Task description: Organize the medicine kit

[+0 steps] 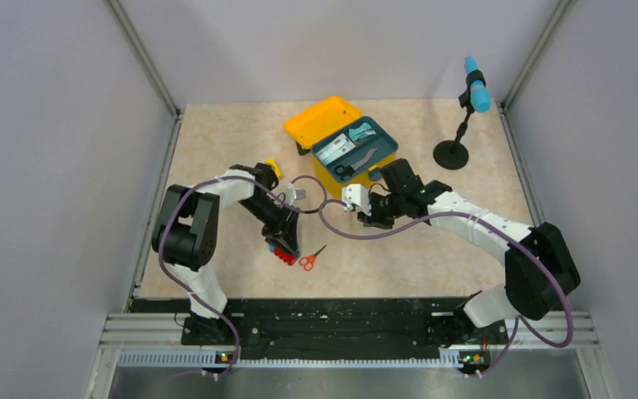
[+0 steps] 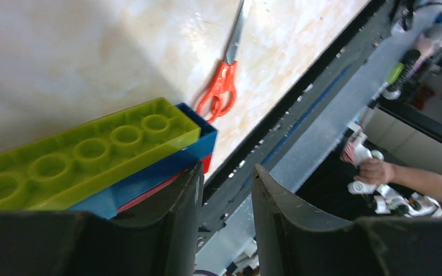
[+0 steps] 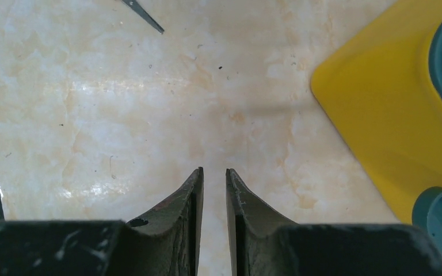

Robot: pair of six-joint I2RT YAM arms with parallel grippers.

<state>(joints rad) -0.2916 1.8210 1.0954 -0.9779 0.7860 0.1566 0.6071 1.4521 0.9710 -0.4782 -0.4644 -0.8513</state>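
Two grippers work near the open medicine kit.
Left gripper jaws are half open and empty, just beside the stacked toy blocks; right gripper jaws are narrow and empty.

Both arms reach inward, hands low, nothing gripped.
Left arm bent sharply at the elbow; left hand has its jaws moderately apart with nothing between them. Right arm stretches out leftward; right hand has its jaws narrowly parted, the gap empty.
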